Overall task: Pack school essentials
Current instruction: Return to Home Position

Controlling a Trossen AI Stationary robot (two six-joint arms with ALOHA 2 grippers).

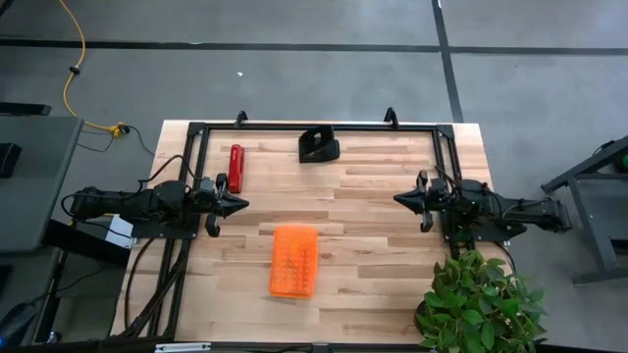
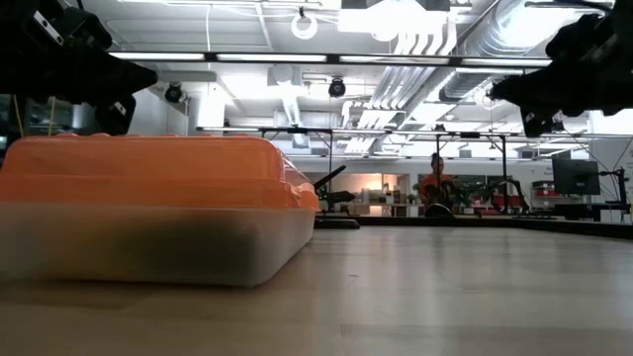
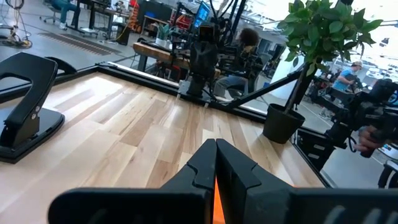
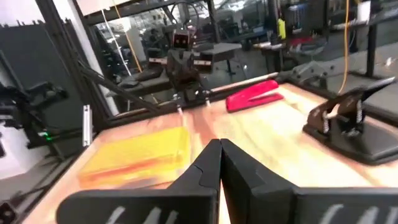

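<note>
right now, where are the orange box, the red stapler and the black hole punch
orange box (image 1: 293, 261), high view, middle of its closed lid
red stapler (image 1: 235, 168), high view, middle of its top
black hole punch (image 1: 319, 145), high view, middle of its body

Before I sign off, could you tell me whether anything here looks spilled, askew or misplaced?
Nothing stands out: the orange box lies flat, lid shut; red stapler and black punch rest beyond it; left gripper and right gripper wait at either side.
</note>
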